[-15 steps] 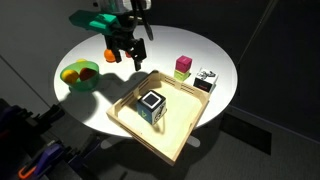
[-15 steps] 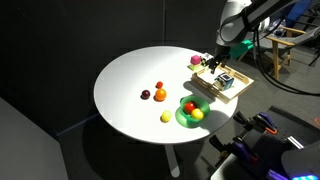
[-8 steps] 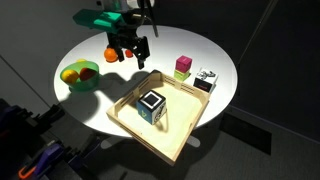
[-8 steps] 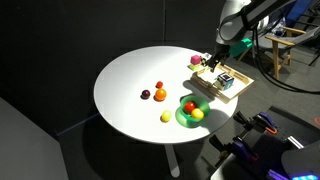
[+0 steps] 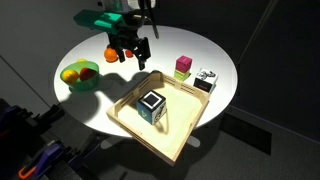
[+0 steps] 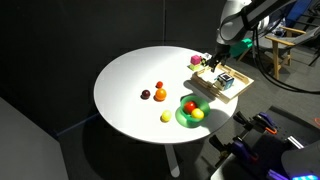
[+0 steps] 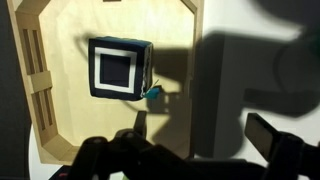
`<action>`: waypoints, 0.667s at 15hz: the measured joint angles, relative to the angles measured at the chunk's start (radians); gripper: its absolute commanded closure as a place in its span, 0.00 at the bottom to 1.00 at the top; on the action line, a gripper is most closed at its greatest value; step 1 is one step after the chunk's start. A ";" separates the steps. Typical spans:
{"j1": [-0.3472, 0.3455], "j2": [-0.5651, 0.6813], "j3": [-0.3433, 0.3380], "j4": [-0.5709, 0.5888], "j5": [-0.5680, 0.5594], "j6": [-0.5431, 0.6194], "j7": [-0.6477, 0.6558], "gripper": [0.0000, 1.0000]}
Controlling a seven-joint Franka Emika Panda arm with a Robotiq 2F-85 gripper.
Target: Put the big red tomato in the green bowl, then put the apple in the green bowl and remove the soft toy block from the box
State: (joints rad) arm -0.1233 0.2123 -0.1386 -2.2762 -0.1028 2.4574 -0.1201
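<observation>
Gripper (image 5: 131, 52) is spread fully wide with nothing in it. It hangs above the table just outside the box (image 5: 180, 118), on the side toward the green bowl (image 5: 82, 87). The bowl, well apart from the box, looks to hold the big red tomato (image 6: 189, 107) and the apple (image 6: 198, 114), so we read the fruit steps as done. The soft toy block (image 7: 120, 68) sits inside the box, off centre and clear of the low walls, dark face with the white square outline up. We expect it to be light and squashy, with a fabric skin that isn't slippery, so not fragile but it'll deform under a hard pinch. We'd come straight down and close on two opposite teal sides around mid-height, with moderate squeeze. Watch the fingertips against the box floor. The pink-and-green block (image 5: 183, 66) and black-and-white block (image 5: 206, 79) just outside the box aren't ours.
</observation>
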 measured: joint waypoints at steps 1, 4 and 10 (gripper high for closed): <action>-0.005 0.000 -0.004 0.000 0.000 0.000 0.000 0.00; -0.029 0.004 -0.020 0.003 0.001 0.000 0.001 0.00; -0.077 0.056 -0.037 0.019 0.029 0.000 -0.004 0.00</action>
State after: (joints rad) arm -0.2003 0.2679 -0.1757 -2.2576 -0.0742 2.4574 -0.1244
